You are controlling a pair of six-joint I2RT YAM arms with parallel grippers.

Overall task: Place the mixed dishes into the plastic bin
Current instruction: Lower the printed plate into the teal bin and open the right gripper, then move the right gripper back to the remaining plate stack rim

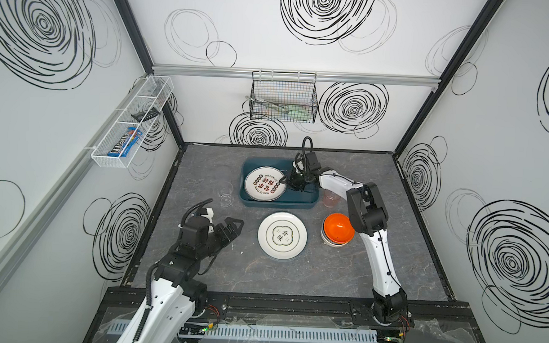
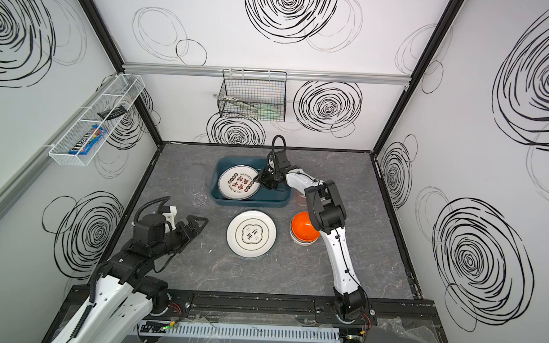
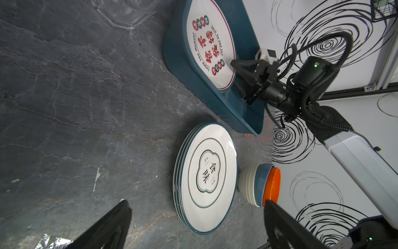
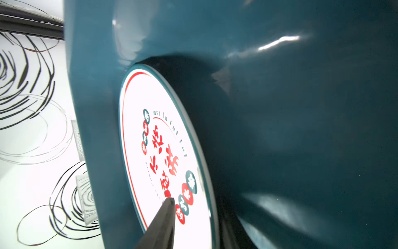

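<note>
Nearest the camera head, the left pincer (image 1: 233,229) hangs over the dark bench (image 1: 293,276) with its jaws wide and nothing between them. Just ahead of it, toward the right arm, a stack of white plates (image 1: 282,235) with dark green rims lies flat on the bench. Beyond the stack, farther from this pincer, stands a nest of bowls (image 1: 337,229), with the orange one on top and blue and cream ones under it.

Farther back sits the teal bin (image 1: 278,205), and the right pincer (image 1: 287,181) reaches down into it. A white plate with red characters (image 1: 264,183) lies inside the bin, right at this pincer's tip and on its side toward the left arm. In the right wrist view one finger (image 4: 163,222) lies over the plate's face. The left wrist view shows the jaws partly apart about the plate's rim, but whether they touch it cannot be told.

A clear glass (image 1: 226,194) stands outside the bin on the plate's side, away from the right pincer. A pink tumbler (image 1: 330,199) stands outside the bin's opposite end, under the right arm.
</note>
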